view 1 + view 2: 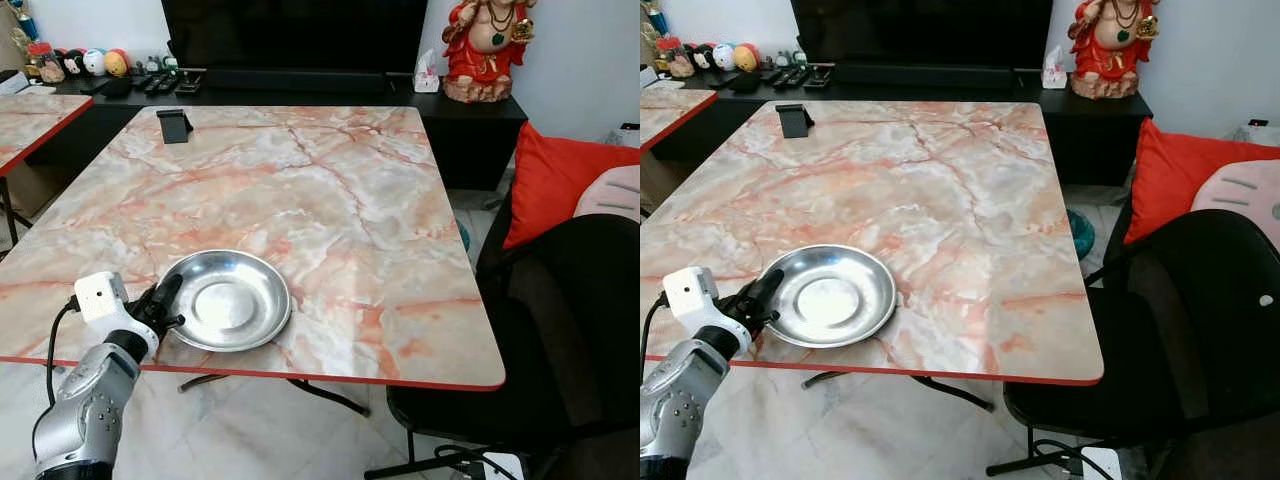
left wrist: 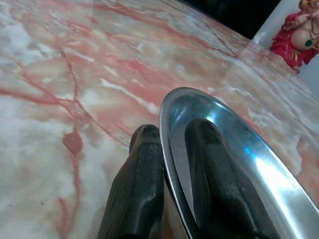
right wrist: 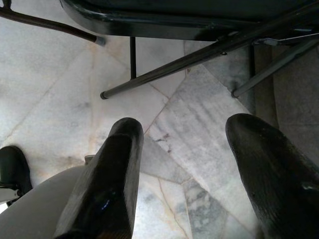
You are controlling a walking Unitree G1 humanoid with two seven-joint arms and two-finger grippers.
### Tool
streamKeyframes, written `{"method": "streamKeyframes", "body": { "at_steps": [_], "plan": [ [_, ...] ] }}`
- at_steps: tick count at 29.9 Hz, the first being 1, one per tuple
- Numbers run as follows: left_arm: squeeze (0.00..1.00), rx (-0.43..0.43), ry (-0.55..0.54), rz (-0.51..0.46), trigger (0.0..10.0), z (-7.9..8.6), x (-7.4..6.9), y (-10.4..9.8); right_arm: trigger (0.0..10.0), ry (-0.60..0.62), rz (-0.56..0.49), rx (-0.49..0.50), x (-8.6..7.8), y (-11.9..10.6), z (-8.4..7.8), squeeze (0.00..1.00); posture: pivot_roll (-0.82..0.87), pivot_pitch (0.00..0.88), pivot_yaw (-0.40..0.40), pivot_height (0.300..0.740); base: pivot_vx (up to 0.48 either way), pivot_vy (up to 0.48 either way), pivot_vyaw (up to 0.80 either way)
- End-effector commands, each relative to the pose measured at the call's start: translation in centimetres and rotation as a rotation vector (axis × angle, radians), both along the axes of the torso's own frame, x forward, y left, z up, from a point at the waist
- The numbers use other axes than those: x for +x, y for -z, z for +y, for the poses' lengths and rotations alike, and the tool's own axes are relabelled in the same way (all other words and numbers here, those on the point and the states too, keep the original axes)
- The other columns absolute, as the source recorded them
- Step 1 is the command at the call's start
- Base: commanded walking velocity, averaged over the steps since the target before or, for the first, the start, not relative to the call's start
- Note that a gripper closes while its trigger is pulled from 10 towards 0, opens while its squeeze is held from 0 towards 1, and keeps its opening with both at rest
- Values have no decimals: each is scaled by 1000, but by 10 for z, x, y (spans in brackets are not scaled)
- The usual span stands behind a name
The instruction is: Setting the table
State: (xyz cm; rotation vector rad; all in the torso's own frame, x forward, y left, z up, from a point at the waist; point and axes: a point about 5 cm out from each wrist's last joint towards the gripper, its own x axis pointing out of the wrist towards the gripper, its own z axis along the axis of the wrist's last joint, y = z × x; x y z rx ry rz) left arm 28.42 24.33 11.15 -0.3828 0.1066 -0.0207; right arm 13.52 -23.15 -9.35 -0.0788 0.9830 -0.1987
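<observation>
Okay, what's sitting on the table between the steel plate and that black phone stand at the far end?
Nothing: the eye views show bare marble tabletop from the steel plate, pinched by the left gripper, to the black phone stand.

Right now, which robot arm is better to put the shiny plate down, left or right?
The left. Its gripper already has its jaws clamped over the rim of the steel plate at the near edge of the marble table. The right gripper hangs open over the floor, away from it.

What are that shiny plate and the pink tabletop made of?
The plate, pinched at its rim by the left claw, looks like polished metal, probably steel: it mirrors light. The tabletop looks like glossy marble, though its thin red edge hints at a printed laminate.
</observation>
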Motion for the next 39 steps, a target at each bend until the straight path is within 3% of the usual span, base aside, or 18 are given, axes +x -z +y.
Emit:
{"method": "streamKeyframes", "body": {
  "at_steps": [1,12,13,16,17,19,20,33,37,38,39],
  "plan": [
    [0,21,-5,15,10000,-1,3,2,10000,2,7,2,-1,0,0,0,-61,0,22,740,0,0,0],
    [0,50,-7,68,10000,-2,4,11,10000,0,11,5,-1,1,0,0,-62,0,24,740,0,0,0],
    [133,55,-13,76,10000,-1,4,13,10000,0,11,6,-1,1,1,0,-62,0,24,740,0,0,0],
    [176,58,-21,83,10000,0,4,14,10000,-1,11,7,-1,1,0,0,-60,0,23,740,0,0,0],
    [420,59,-21,83,10000,0,4,15,10000,-6,12,6,-1,1,0,0,-61,0,24,740,0,0,0],
    [420,59,-21,83,10000,0,4,15,10000,-10,12,5,0,0,0,0,-61,0,24,740,0,0,0],
    [678,61,-21,81,10000,-1,5,14,10000,-11,12,4,0,0,0,0,-59,0,21,740,0,0,0],
    [706,72,-39,74,10000,-1,7,15,10000,-8,10,-1,0,0,0,0,-64,0,22,740,0,0,0],
    [631,98,-46,73,10000,0,7,14,10000,-9,9,0,0,0,0,0,-65,0,22,740,0,0,0],
    [0,114,-58,56,10000,1,8,11,10000,-9,8,0,0,0,0,0,-64,0,21,740,0,0,0],
    [0,122,-74,26,10000,3,8,5,10000,-8,8,0,0,0,0,0,-62,0,20,740,0,0,0]
  ]
}}
